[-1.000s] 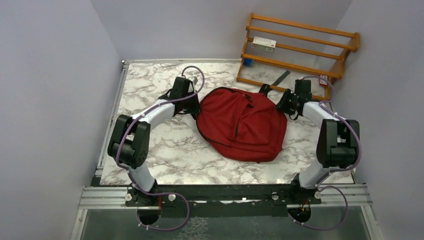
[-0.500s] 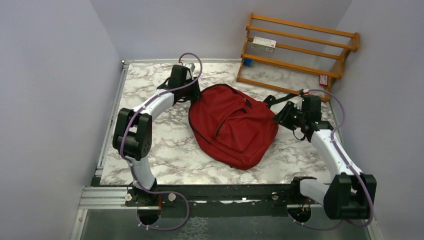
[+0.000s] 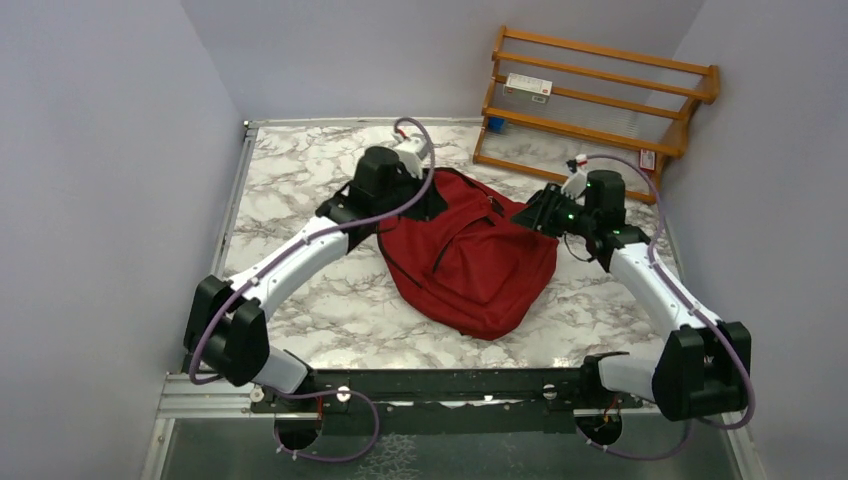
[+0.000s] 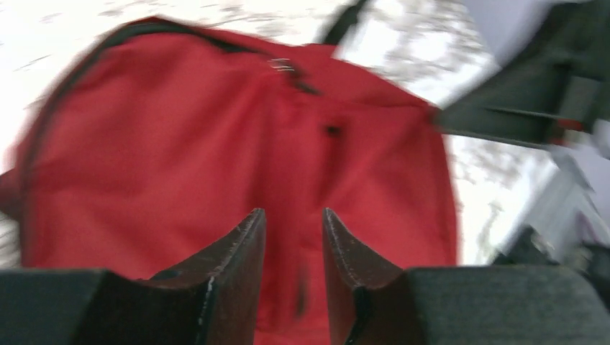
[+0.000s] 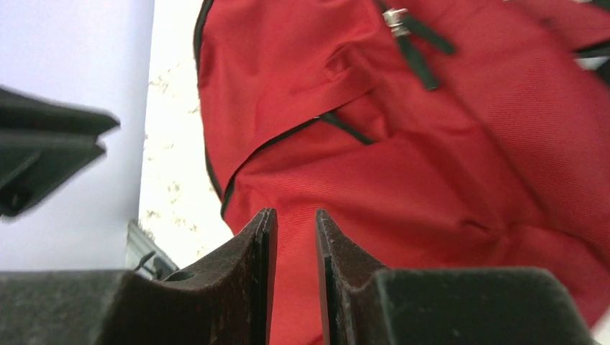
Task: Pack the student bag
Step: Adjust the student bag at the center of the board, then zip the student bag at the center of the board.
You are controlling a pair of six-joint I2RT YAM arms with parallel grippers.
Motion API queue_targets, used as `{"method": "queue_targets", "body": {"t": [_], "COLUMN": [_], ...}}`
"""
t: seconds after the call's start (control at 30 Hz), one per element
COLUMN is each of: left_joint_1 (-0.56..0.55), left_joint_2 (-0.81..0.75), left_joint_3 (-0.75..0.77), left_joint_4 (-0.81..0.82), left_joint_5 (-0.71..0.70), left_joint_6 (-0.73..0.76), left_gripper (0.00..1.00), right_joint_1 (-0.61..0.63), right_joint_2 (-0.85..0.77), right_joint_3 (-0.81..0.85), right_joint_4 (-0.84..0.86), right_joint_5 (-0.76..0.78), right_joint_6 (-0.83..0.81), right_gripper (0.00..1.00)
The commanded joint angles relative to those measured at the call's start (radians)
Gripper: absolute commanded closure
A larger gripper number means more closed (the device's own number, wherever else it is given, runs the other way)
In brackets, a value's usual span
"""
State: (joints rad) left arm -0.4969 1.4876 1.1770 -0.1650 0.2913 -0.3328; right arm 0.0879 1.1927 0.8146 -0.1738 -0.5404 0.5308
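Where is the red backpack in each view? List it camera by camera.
Top view: backpack in the middle of the picture.
Left wrist: it fills most of the picture, blurred.
Right wrist: it fills the middle and right.
Shared landmark: the marble table under it in all three.

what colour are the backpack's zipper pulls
Black zipper pulls on the dark-red student bag; clearest in right wrist view.

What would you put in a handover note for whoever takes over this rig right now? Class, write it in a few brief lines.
Left pincer: slightly open, empty, over the dark-red fabric backpack.
Right pincer: slightly open, empty, at the backpack's right edge.
Backpack: lying on the white marble-pattern table.
Done: nothing visibly packed.
Left: open it, load items, close it.
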Motion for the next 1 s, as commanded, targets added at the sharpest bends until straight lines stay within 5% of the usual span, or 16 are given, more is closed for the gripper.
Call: {"method": "queue_targets", "body": {"t": [0.0,0.6,0.97], "left_joint_1": [-0.169,-0.440,-0.473], "left_joint_2": [-0.054,0.108,0.195], "left_joint_3": [-0.096,-0.353,-0.398], "left_joint_4": [0.154,0.356,0.248], "left_joint_5": [0.113,0.082,0.002], "left_joint_6": [0.019,0.005,0.008], "left_gripper": [0.68,0.75,0.78], "right_joint_1": [0.066,0.085,0.085], "right_joint_2": [0.093,0.183,0.160], "right_joint_3": [0.044,-0.160,-0.140], "right_joint_4": [0.144,0.050,0.029], "right_joint_5": [-0.086,0.309,0.351], "right_joint_6": [0.046,0.032,-0.007], "right_gripper": [0.70,0.73,0.66]}}
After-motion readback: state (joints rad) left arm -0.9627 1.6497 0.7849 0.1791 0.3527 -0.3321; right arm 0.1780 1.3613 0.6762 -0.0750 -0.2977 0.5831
